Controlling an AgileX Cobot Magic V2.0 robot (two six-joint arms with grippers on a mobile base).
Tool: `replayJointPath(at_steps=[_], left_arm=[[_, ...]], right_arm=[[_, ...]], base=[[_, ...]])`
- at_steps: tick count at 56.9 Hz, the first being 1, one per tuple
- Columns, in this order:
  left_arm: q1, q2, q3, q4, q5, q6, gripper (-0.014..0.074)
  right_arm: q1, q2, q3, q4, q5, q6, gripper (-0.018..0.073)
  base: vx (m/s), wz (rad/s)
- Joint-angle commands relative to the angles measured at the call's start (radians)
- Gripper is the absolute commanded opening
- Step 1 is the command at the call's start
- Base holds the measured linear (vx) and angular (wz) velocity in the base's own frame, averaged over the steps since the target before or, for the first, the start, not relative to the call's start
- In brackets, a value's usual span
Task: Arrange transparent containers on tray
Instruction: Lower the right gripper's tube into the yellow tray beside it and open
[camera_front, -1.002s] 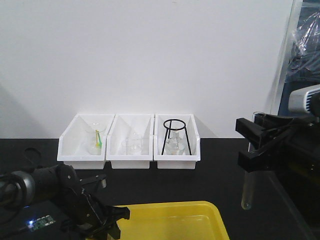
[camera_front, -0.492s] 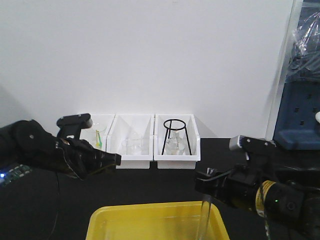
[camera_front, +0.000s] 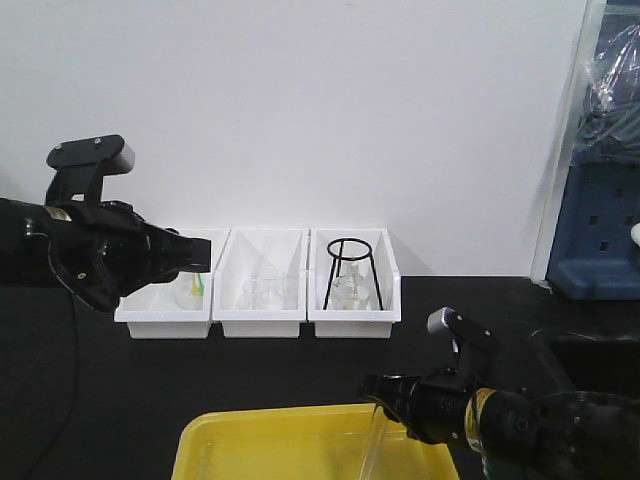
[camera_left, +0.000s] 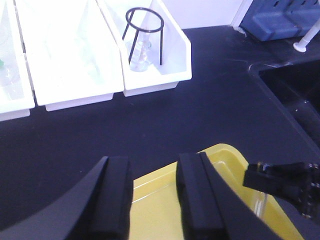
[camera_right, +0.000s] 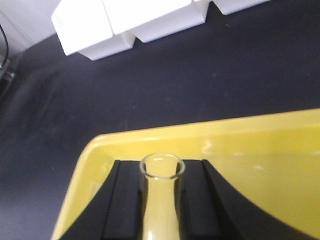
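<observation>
The right gripper (camera_right: 161, 170) is clamping one test tube (camera_right: 160, 215), slanted over the yellow tray (camera_front: 300, 413) at lower centre — another clear tube is already lying at its left side. The left gripper (camera_left: 152, 167) is hovering spread and empty; the second tube is showing only faintly in the tray.

No text, label or number is legible

Bright yellow tray (camera_right: 260, 160), clear colourless test tubes (camera_right: 161, 200), white bins (camera_front: 260, 322), black wire stand (camera_front: 352, 272), black tabletop (camera_front: 300, 370)

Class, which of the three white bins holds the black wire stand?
The rightmost bin in the front view; only it holds the stand, the other two have none.
</observation>
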Motion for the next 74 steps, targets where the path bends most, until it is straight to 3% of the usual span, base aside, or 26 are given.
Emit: replayJointPath(at_steps=[1, 12, 19, 55, 66, 74], left_arm=[[-0.006, -0.047, -0.030, -0.021, -0.044, 0.005, 0.0370], [-0.006, -0.047, -0.030, -0.021, -0.022, 0.005, 0.0370], [-0.006, -0.047, -0.030, -0.021, -0.022, 0.005, 0.0370], [-0.006, -0.047, -0.030, -0.021, -0.002, 0.005, 0.0370], [-0.006, -0.047, -0.030, -0.021, 0.000, 0.005, 0.0370], [-0.006, -0.047, -0.030, -0.021, 0.005, 0.005, 0.0370]], right_arm=[[-0.002, -0.021, -0.076, -0.052, -0.064, 0.101, -0.0011], [-0.002, 0.045, -0.152, -0.293, -0.082, 0.318, -0.0011], [-0.002, 0.080, -0.153, -0.345, -0.089, 0.369, -0.0011], [-0.002, 0.194, -0.153, -0.341, -0.053, 0.366, 0.0000], [-0.002, 0.205, -0.153, -0.341, -0.030, 0.365, 0.0087], [-0.002, 0.205, -0.153, -0.341, -0.012, 0.365, 0.0224]], base=[[0.00, 0.00], [0.00, 0.00], [0.00, 0.00], [0.00, 0.00], [0.00, 0.00], [0.00, 0.00]])
